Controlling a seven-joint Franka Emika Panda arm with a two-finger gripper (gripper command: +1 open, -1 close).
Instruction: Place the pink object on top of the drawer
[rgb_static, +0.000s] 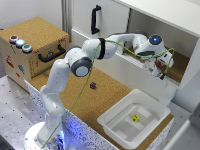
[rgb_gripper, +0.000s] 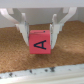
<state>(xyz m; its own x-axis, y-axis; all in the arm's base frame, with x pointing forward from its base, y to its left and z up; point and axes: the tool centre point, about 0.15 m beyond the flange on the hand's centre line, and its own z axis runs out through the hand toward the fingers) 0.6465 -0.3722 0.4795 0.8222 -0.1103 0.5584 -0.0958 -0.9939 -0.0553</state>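
Observation:
A pink cube (rgb_gripper: 40, 43) with a black letter A sits between my gripper's (rgb_gripper: 40, 34) two white fingers, which press on its upper sides. Below it lies a cork floor. In the exterior view my gripper (rgb_static: 161, 69) hangs inside the open white compartment on that view's right, with a bit of pink object (rgb_static: 159, 64) showing at the fingers. The drawer (rgb_static: 35, 47), a tan cork box with a black handle and three coloured buttons on top, stands far off at the exterior view's left.
A white tray (rgb_static: 150, 107) with a yellow die (rgb_static: 135, 118) sits at the front right of the cork table. A small dark object (rgb_static: 93, 85) lies mid-table. A white cabinet door with a black handle (rgb_static: 96, 20) stands behind.

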